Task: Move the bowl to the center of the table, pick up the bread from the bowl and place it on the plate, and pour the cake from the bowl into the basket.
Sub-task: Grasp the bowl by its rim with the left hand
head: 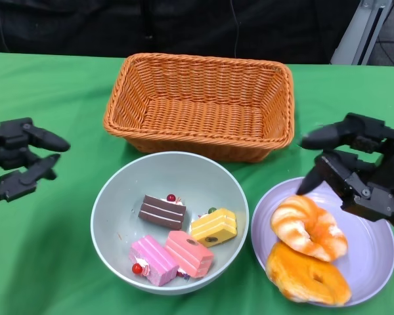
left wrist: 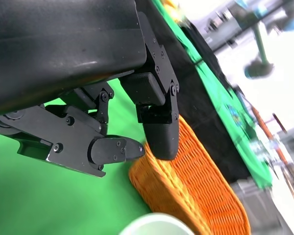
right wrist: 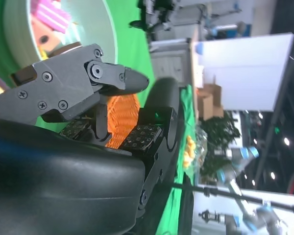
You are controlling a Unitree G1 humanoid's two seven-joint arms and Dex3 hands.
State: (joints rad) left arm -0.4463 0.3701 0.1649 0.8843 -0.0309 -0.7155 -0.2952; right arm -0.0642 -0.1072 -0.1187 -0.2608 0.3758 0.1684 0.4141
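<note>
The left hand (head: 20, 161) hovers over the green table (head: 46, 262) with its fingers apart and nothing in them; its wrist end is cut off by the picture's edge. The bowl (head: 118, 197) sits well apart from it, toward the right hand, between the two hands. In the bowl lie four cake pieces: a brown cake (head: 162, 211), a yellow cake (head: 213, 226), and two pink cakes (head: 173, 257).

The right hand (head: 361, 170) is also empty, fingers spread, poised over the far side of the plate (head: 374, 256) without touching it. Two breads (head: 308, 249) lie on that plate just below its fingertips, the nearer one fully in view. The basket (head: 203, 105) stands beyond the bowl, between both hands.

From the right wrist, the hand's own shell hides most of the table; only a slice of the bowl (right wrist: 108, 34) and an orange patch of basket (right wrist: 122, 110) show.
</note>
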